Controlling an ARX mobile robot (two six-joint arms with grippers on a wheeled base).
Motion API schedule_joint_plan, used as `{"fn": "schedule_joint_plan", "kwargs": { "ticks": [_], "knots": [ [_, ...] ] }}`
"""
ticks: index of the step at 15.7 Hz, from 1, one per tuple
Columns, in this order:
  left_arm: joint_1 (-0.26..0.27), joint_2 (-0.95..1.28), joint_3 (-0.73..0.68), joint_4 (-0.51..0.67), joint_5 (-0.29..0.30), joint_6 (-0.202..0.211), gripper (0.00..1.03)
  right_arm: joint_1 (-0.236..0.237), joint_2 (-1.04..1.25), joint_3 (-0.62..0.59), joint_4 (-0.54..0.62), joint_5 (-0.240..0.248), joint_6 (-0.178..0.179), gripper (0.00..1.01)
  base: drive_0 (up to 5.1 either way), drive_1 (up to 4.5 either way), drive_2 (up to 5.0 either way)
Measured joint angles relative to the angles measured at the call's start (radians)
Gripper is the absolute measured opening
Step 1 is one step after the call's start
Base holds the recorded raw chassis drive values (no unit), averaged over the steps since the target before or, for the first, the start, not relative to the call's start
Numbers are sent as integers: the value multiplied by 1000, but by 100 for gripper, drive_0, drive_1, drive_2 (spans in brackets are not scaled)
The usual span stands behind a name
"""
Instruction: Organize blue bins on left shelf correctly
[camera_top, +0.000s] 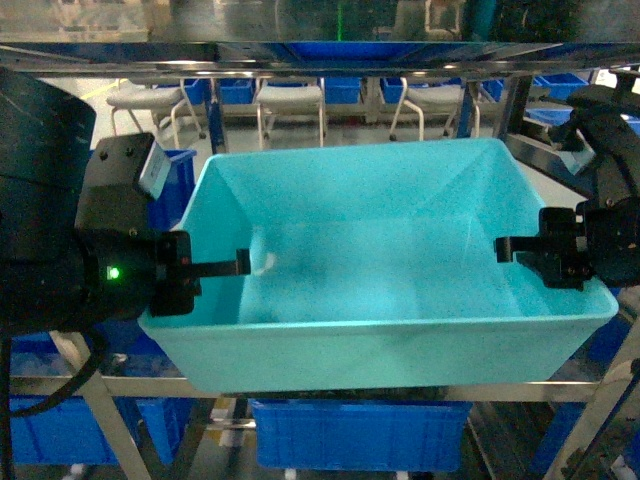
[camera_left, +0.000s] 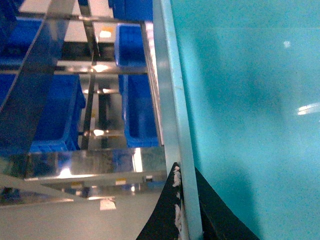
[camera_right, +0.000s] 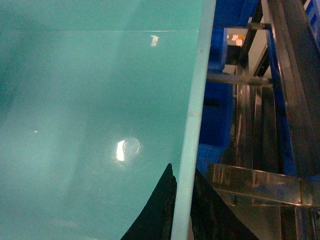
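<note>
Dim, blue-tinted views; overhead glare spots on the turquoise bin (camera_right: 100, 100) floor; steel shelf beams (camera_left: 95, 167) glint; close wrist views soft.

The bin (camera_top: 380, 300) sits in the middle, in front of the shelf (camera_top: 330, 60), whose top beam runs across above and behind it. The left tool (camera_top: 235, 264) straddles the bin's left wall, one finger inside and one outside; the right tool (camera_top: 520, 248) straddles the right wall likewise. Another bin (camera_top: 355, 432) lies below the held one, under a lower shelf beam. Chairs (camera_top: 290, 100) stand well behind the shelf.
</note>
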Motion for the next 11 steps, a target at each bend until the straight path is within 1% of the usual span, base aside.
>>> {"fn": "schedule_joint_plan", "kwargs": {
  "ticks": [1,3,5,8,11],
  "knots": [
    [3,24,0,-2,11,-3,2,0,23,1,-13,0,0,7,9,401,-384],
    [13,76,11,-32,40,-15,2,2,64,8,-52,-3,2,7,0,0,0],
    [15,121,34,-27,44,-14,2,3,103,39,-73,2,-3,7,0,0,0],
    [20,189,77,-32,45,4,2,3,152,63,-84,6,-5,7,0,0,0],
    [19,228,111,-53,43,14,2,2,207,121,-139,0,-8,7,0,0,0]
  ]
}}
